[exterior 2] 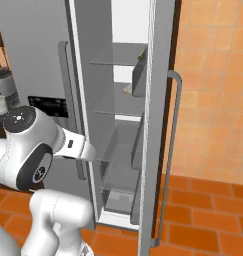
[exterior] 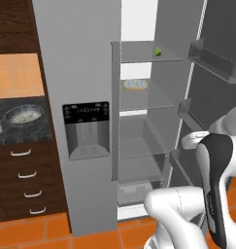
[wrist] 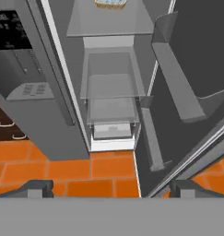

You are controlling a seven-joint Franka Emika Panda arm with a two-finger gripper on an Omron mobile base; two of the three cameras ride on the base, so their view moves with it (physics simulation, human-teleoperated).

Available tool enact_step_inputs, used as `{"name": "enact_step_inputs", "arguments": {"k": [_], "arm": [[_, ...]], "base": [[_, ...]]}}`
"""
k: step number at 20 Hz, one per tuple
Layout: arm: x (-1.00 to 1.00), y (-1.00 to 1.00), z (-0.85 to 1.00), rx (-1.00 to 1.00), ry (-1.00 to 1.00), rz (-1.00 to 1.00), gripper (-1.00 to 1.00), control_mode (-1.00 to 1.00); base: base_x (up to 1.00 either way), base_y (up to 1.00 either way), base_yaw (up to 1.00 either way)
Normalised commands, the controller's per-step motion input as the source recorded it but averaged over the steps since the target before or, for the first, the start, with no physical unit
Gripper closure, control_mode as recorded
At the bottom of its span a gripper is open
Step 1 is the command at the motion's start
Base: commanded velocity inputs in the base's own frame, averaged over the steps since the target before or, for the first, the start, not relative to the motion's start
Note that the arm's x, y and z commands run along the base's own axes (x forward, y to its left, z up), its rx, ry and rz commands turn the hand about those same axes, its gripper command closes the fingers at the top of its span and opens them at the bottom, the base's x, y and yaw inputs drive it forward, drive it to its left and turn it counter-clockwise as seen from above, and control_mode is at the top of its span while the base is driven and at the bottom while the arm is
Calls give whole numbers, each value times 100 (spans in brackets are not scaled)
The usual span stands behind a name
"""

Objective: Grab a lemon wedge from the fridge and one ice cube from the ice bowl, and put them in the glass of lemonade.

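Lemon wedge (exterior: 158,51) sits on the top shelf (exterior: 151,59) of the fridge (exterior: 75,73), right door swung wide, interior unobstructed. Gripper (wrist: 111,189) fully open, empty, low before the opening.

You are looking at a home kitchen: a tall grey fridge (exterior: 80,97) is standing with one door open, dark wood drawers (exterior: 22,175) are sitting under a dark speckled counter (exterior: 22,133), and orange tiles (exterior 2: 208,210) are covering the floor.
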Motion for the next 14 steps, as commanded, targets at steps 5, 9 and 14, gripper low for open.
{"name": "enact_step_inputs", "arguments": {"k": [5,9,14], "arm": [[0,0,0,0,0,0,-100,100],[0,0,0,0,0,0,-100,100],[0,0,0,0,0,0,-100,100]], "base": [[59,16,-8],[72,10,-9],[68,0,-2]]}}
